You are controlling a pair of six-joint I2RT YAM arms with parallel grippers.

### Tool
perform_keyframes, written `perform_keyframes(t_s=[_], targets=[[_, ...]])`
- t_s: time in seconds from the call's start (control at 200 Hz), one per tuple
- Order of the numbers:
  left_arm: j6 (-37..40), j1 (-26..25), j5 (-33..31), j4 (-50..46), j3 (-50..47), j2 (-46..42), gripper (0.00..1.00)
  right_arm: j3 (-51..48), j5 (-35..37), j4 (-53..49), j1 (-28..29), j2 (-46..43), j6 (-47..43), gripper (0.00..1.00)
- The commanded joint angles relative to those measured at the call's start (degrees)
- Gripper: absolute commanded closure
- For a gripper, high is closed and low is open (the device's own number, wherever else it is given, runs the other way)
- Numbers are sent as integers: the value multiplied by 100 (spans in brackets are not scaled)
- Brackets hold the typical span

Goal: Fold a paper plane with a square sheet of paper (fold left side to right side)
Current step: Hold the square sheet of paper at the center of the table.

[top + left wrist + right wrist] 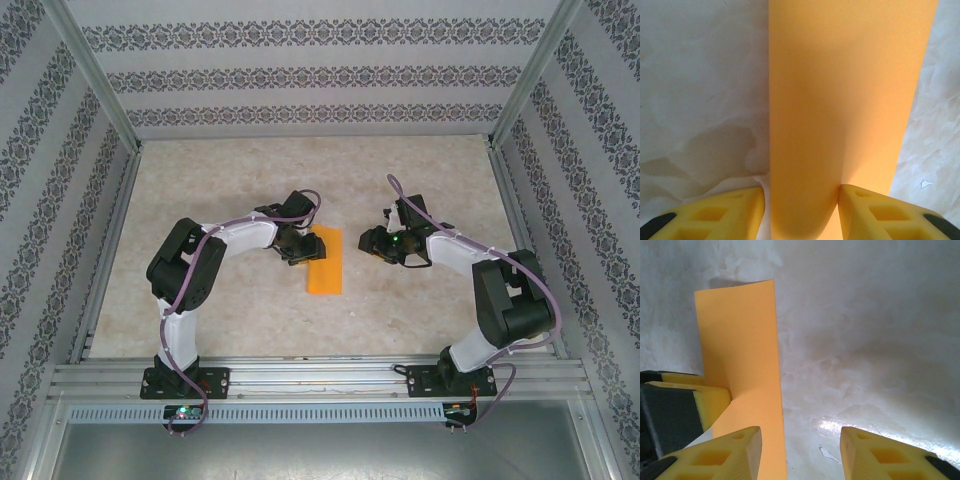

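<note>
Yellow fingers (pixel 735 212) of the left gripper (pixel 801 215) stand partway apart with the square sheet of paper (pixel 840 100) running up through the gap, not clamped as far as I can see. The sheet lies as a narrow orange strip, so the left-to-right fold looks made, though its shaded left edge seems soft, not pressed. I see no nose or wings, so the plane itself is all left to do. Overhead, the right gripper (pixel 370 243) sits just right of the sheet, clear of it. Its wrist view adds half-open jaws holding nothing, and a finger of the left gripper at the sheet's left edge.
</note>
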Motion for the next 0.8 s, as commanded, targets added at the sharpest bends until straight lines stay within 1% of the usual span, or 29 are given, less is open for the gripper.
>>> perform_keyframes(t_s=[0.0,0.295,0.585,0.684,0.794], targets=[[-119,-328,-26,-115,-241,745,53,-66,9,-108,-77,-125,-134,54],[-120,-322,12,-93,-224,779,53,-66,-114,-100,-73,-90,-166,54],[-77,-322,11,-123,-215,782,53,98,-540,24,117,181,-108,55],[-86,-322,11,-131,-214,780,53,177,-936,367,300,457,131,63],[-86,-323,4,-140,-215,775,53,239,-1175,854,512,769,474,77]])
